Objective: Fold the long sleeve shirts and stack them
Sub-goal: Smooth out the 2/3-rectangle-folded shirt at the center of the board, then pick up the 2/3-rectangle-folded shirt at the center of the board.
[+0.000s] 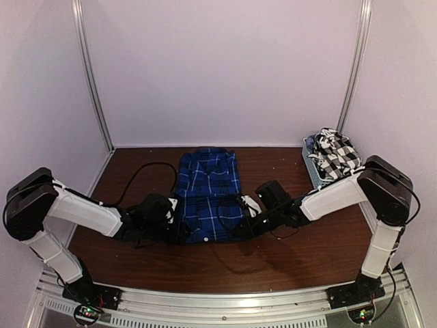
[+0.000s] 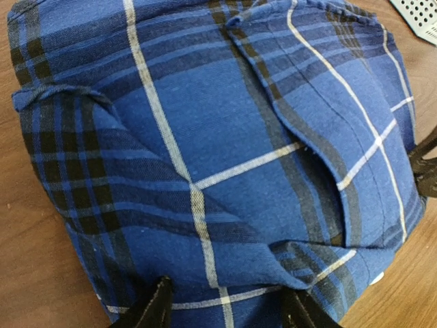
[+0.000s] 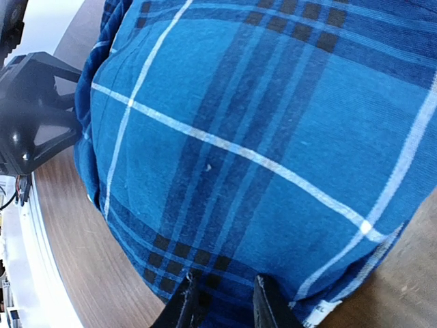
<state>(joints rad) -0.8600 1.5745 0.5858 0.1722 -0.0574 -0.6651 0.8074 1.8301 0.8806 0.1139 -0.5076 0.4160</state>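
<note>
Left hand (image 2: 229, 309) and right hand (image 3: 225, 301) at the near hem of the blue plaid shirt (image 1: 208, 195)
The shirt lies folded narrow mid-bench (image 1: 293, 253); the left hand is spread astride its hem, the right hand pinches it. The black-and-white check shirt (image 1: 336, 154) sits heaped in the basket (image 1: 312, 166), far right.

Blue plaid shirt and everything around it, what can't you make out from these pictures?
Blue plaid shirt: its sleeves cannot be picked out among the folds in any view.
Left claw: the left wrist view's bottom edge cuts off its fingers, so its grip on the cloth is unclear.
Right claw: the same in the right wrist view.
Check shirt: small and bunched in the top view, and it hides most of the basket.
</note>
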